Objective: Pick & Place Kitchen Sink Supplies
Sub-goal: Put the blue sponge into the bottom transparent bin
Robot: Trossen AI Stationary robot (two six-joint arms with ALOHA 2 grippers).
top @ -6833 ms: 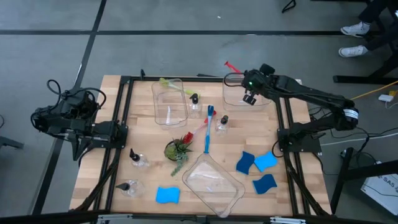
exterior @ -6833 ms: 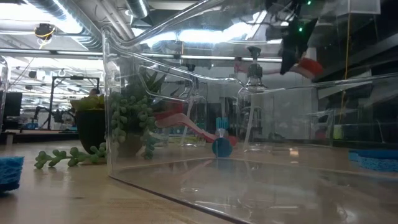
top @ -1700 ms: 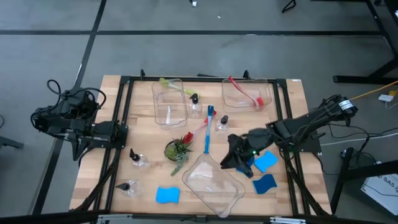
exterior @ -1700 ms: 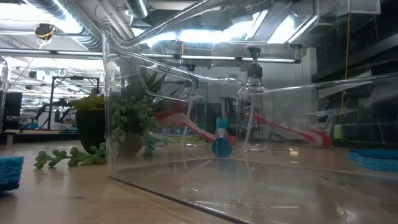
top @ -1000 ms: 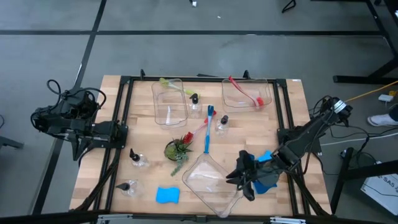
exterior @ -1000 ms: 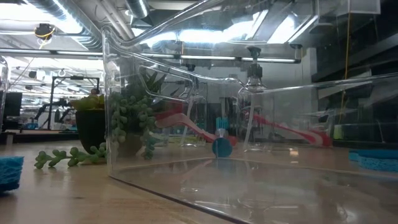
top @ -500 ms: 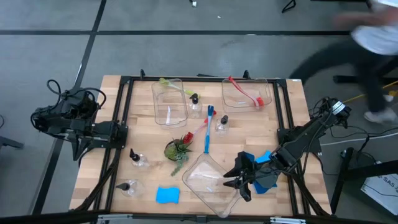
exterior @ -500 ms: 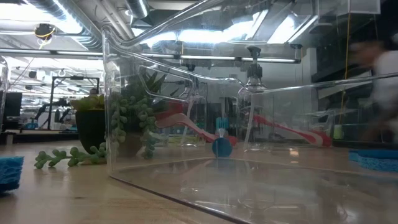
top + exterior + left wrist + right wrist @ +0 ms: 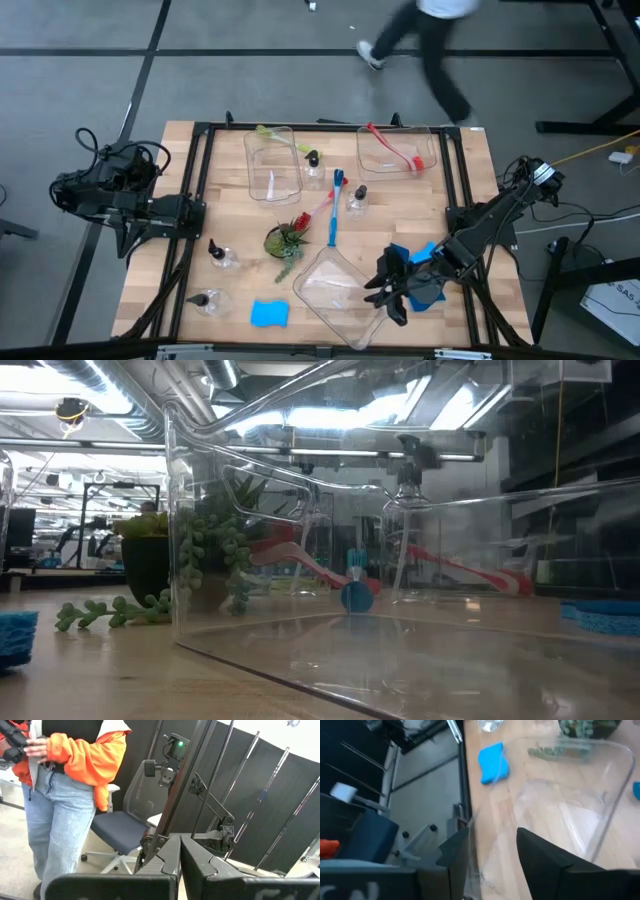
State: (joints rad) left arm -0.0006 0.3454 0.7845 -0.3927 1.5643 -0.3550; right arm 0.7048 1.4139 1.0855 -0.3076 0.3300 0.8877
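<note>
Beyond the table, a person now crosses the frame's top. Right gripper [image 9: 388, 292], fingers spread and empty, has dropped to lower right over blue sponges [image 9: 424, 268] (grasp pending); left gripper [image 9: 180, 862] rests pressed together.

Potted plant [image 9: 285, 240] among clear bins [image 9: 343, 292]

Overhead light: even and bright over the desk [image 9: 230, 215]; shadows soft and short.
Motion blur: a person [image 9: 425, 35] crossing the floor beyond the desk is smeared in the high view.
Low view: ceiling strip lights glare through the clear bin [image 9: 400, 560]; reflections streak its walls; room behind hazy.
Right wrist view: soft throughout; blue sponge [image 9: 494, 763] edges smeared.
Left wrist view: background sharp, fingers [image 9: 170, 865] dark, out of focus.
</note>
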